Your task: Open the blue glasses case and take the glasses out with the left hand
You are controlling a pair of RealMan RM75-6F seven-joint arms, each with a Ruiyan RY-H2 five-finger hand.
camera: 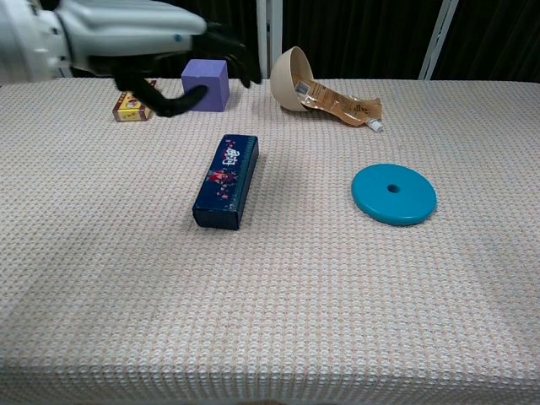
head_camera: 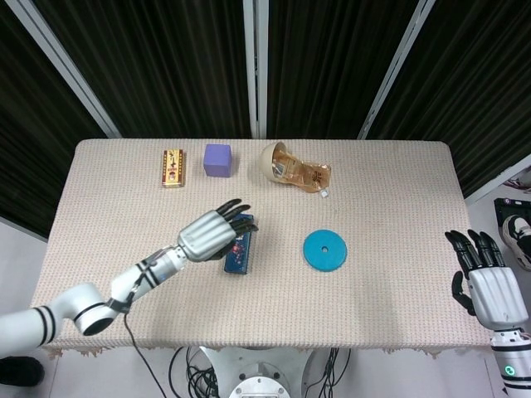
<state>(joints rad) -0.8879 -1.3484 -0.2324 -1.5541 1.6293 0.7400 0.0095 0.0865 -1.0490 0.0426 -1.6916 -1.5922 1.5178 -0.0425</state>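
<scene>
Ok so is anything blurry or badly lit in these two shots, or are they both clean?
Chest view: the left hand is soft with motion blur at the top left, while the case and disc stay sharp. Head view: everything is crisp, lighting is even, and the left hand lies over part of the case. No strong glare in either view.
</scene>
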